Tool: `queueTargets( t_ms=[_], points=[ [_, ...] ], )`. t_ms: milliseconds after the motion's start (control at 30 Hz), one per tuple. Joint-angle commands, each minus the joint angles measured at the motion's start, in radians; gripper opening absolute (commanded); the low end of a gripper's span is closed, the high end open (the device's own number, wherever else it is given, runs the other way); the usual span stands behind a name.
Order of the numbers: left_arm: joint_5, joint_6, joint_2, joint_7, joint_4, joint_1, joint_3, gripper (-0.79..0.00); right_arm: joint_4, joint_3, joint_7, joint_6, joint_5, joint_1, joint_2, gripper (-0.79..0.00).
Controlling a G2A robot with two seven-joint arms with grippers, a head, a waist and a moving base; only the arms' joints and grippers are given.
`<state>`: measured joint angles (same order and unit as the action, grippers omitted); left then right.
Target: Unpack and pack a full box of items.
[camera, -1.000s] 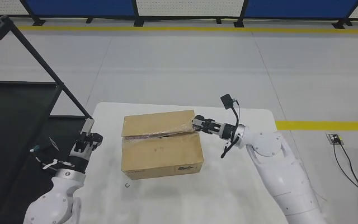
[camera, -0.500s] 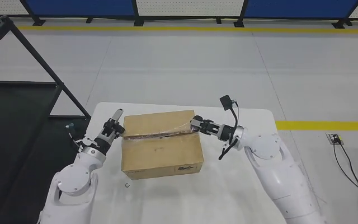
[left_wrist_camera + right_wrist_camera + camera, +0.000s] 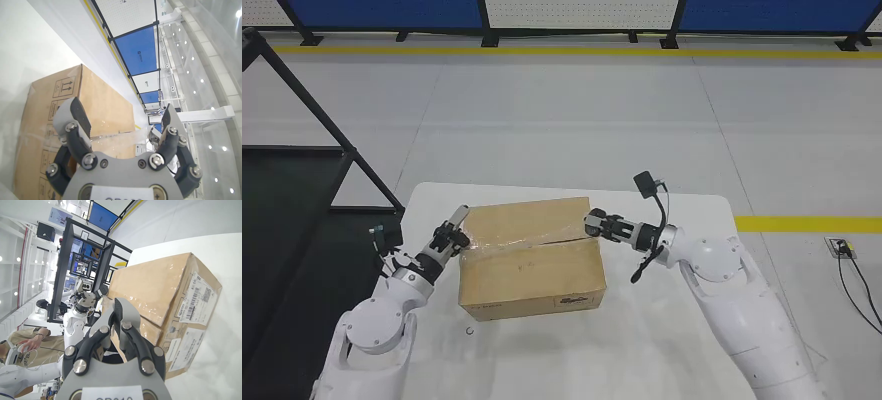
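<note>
Cardboard box (image 3: 532, 270), brown and closed, sits at the middle of the white tabletop (image 3: 662, 340), its long sides running from 9 o'clock to 3 o'clock in the top view. A strip of clear tape (image 3: 527, 240) runs along the top seam. It is wrinkled and partly lifted off the board towards the 3 o'clock end.

The left fingers (image 3: 455, 238) are at the box's 9 o'clock end, up at the top edge. In the left wrist view these fingers (image 3: 81, 115) are spread wide, one pad in front of the end face of the box (image 3: 37, 132) and the other out past its top, gripping nothing.

The right fingers (image 3: 594, 222) are at the box's 3 o'clock end, level with the seam. In the right wrist view those fingers (image 3: 118, 311) are pinched together on the loose end of the tape (image 3: 107, 301).

A white shipping label (image 3: 196, 291) covers part of that end of the box (image 3: 151, 285). On the tabletop at the box's 7 o'clock lies a small dark bit (image 3: 470, 331), too small to identify.
</note>
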<state>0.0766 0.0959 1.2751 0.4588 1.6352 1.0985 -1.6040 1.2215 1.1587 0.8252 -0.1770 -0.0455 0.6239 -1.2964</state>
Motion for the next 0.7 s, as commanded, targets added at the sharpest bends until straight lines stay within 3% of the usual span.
queueTargets(
  t_ms=[0,667],
  points=[
    [-0.004,0.000,-0.001,-0.002,0.003,0.003,0.000,0.000,-0.010,-0.004,0.006,0.004,-0.007,-0.004,0.000,-0.785],
    [-0.027,-0.004,-0.011,-0.022,0.005,0.004,0.012,0.000,-0.061,-0.009,0.005,-0.003,-0.050,-0.007,0.011,-0.785]
  ],
)
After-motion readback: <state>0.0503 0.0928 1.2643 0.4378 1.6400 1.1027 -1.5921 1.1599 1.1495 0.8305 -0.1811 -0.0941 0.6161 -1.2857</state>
